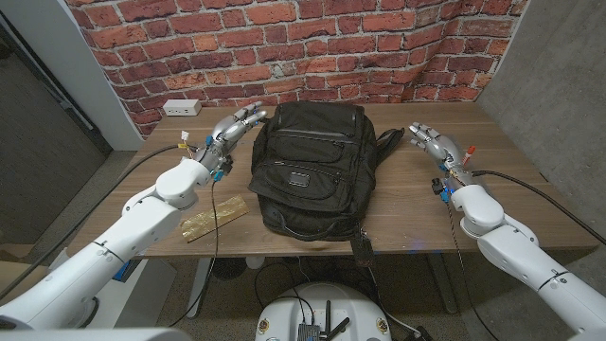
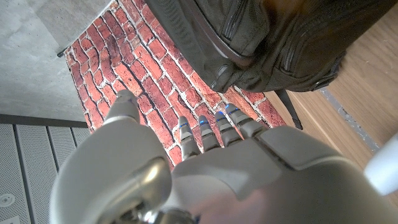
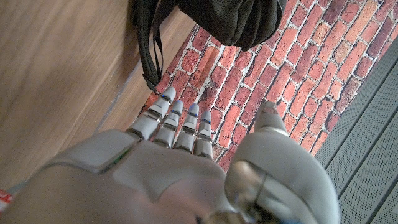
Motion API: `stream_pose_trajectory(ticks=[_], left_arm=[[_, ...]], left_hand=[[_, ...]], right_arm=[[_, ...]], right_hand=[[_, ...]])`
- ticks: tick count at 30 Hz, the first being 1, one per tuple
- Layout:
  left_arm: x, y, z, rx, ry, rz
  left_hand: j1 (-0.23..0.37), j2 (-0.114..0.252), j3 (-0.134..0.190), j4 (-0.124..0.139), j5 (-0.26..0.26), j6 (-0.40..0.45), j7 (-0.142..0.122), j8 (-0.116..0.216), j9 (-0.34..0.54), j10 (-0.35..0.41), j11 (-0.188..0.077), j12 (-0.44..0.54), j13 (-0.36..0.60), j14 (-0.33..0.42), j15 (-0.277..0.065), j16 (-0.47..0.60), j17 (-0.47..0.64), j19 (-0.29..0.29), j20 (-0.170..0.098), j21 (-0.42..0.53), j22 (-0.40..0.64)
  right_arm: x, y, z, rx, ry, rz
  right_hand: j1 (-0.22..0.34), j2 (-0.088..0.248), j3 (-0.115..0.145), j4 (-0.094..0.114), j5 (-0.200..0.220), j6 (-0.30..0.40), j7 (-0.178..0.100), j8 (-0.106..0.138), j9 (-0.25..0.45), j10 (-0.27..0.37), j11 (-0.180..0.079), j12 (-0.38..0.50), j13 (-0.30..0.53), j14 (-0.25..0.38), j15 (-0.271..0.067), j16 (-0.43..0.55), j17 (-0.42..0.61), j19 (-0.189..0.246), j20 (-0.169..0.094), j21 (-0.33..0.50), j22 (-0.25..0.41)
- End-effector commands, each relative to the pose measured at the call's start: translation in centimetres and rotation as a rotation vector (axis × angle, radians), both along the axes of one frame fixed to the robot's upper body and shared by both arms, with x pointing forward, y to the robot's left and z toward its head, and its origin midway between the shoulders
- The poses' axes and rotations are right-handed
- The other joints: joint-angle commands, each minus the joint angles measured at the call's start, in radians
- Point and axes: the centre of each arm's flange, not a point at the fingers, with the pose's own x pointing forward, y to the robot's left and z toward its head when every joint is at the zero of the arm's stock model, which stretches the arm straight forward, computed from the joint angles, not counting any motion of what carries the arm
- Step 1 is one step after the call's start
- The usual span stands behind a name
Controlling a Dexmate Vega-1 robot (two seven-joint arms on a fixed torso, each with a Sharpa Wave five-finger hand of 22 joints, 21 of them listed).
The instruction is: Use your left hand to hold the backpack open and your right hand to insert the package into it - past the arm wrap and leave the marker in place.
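Nearest the robot, at the front of the desk (image 1: 407, 213), a flat gold package (image 1: 215, 217) lies just left of the backpack (image 1: 308, 170), beside the left forearm. It looks thin and foil-wrapped, so it is probably light, a little slippery and easy to crease. A pinch across its short width near one end should hold it better than a flat press. It lies on the left side, so the right hand would have to cross in front of the bag to reach it.

The backpack lies flat in the middle of the desk, front pocket up, with its top toward the brick wall (image 1: 379, 38). Its black woven fabric looks soft and saggy, and the mouth will likely fall shut unless it is held. A strap (image 3: 148, 50) trails off its right side. No zipper opening is visible, so whether it is unzipped cannot be told. The top edge or a zipper lip seems the place to grip.

The left hand (image 1: 235, 128) hovers by the bag's upper left corner with its fingers spread, holding nothing. The right hand (image 1: 431, 144) stands apart from the bag on the right, fingers loosely extended, and is also empty.

No arm wrap or marker can be made out. Farther back, a white outlet strip (image 1: 180, 107) sits against the wall.
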Motion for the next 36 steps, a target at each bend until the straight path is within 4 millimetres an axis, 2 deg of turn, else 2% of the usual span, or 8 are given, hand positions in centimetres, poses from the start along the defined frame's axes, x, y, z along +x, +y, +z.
stream_pose_trajectory(ticks=[1,6,9,12,17,24,36], left_arm=[[1.2,1.3,-0.6,-0.08,-0.032,0.052],[2.0,2.9,-1.0,-0.113,-0.048,0.077],[2.4,3.4,-1.2,-0.122,-0.045,0.068],[2.8,3.9,-1.2,-0.119,-0.04,0.06],[3.7,4.8,-1.3,-0.117,-0.025,0.041],[5.1,5.3,-2.5,-0.144,-0.013,0.009],[6.2,5.7,-4.5,-0.223,0.017,0.015]], left_hand=[[-0.018,0.002,0.002,0.006,-0.002,-0.015,0.007,-0.002,-0.001,-0.006,0.001,-0.002,0.002,-0.007,-0.014,0.004,0.003,-0.008,-0.1,0.002,0.001],[-0.038,0.012,0.001,0.013,0.0,-0.038,0.026,-0.003,-0.001,-0.02,0.004,-0.002,0.001,-0.017,-0.019,0.004,0.003,-0.013,-0.103,0.005,0.001],[-0.057,0.019,-0.002,0.013,0.001,-0.08,0.06,-0.005,-0.003,-0.039,0.006,0.0,0.001,-0.037,-0.022,0.003,0.002,-0.027,-0.117,0.005,0.001],[-0.079,0.028,-0.004,0.011,0.003,-0.125,0.085,-0.004,-0.005,-0.082,0.019,-0.003,0.0,-0.085,-0.022,-0.001,0.001,-0.058,-0.129,0.002,0.001],[-0.101,0.036,-0.006,0.01,0.003,-0.168,0.103,-0.004,-0.005,-0.124,0.022,-0.005,0.0,-0.122,-0.02,0.0,0.001,-0.091,-0.136,0.001,0.0],[-0.137,0.045,-0.012,0.016,0.004,-0.208,0.11,-0.002,-0.005,-0.165,0.041,-0.004,0.0,-0.162,-0.003,0.0,0.002,-0.128,-0.134,0.0,0.001],[-0.168,0.059,-0.015,0.028,0.006,-0.227,0.117,-0.001,-0.005,-0.182,0.048,-0.002,0.0,-0.177,0.007,0.004,0.005,-0.146,-0.128,0.001,0.001]], right_arm=[[1.6,0.3,0.7,0.04,0.008,0.012],[2.4,1.0,0.6,0.04,0.0,0.029],[2.6,1.2,0.6,0.044,-0.007,0.036],[2.9,1.5,0.5,0.06,-0.009,0.045],[3.2,1.9,0.1,0.079,-0.01,0.057],[4.0,1.8,-0.6,0.175,-0.032,0.119],[5.1,2.5,-0.7,0.201,-0.007,0.156]], right_hand=[[-0.02,0.004,-0.001,0.015,-0.004,-0.013,0.004,-0.004,-0.001,-0.01,0.0,-0.001,-0.001,-0.006,-0.001,0.0,-0.001,-0.008,0.002,-0.001,-0.001],[-0.045,0.01,-0.005,0.027,-0.007,-0.029,0.005,-0.005,-0.001,-0.023,0.005,-0.002,-0.002,-0.021,0.0,-0.003,-0.005,-0.027,-0.001,-0.004,-0.001],[-0.06,0.014,-0.007,0.034,-0.007,-0.041,0.002,-0.006,-0.002,-0.033,0.004,-0.003,-0.003,-0.035,-0.003,-0.005,-0.008,-0.043,-0.007,-0.006,-0.001],[-0.076,0.016,-0.008,0.04,-0.007,-0.066,-0.006,-0.01,-0.003,-0.05,0.005,-0.005,-0.005,-0.053,-0.007,-0.009,-0.013,-0.058,-0.009,-0.006,-0.001],[-0.089,0.019,-0.007,0.044,-0.007,-0.091,-0.005,-0.012,-0.003,-0.068,0.005,-0.006,-0.006,-0.073,-0.012,-0.012,-0.02,-0.073,-0.013,-0.006,-0.001],[-0.11,0.022,-0.005,0.05,-0.008,-0.131,0.001,-0.013,-0.005,-0.104,0.001,-0.009,-0.009,-0.101,-0.012,-0.014,-0.031,-0.098,-0.017,-0.006,-0.002],[-0.141,0.023,-0.005,0.061,-0.01,-0.177,-0.002,-0.014,-0.006,-0.144,-0.003,-0.009,-0.011,-0.14,-0.013,-0.015,-0.042,-0.134,-0.02,-0.007,-0.002]])
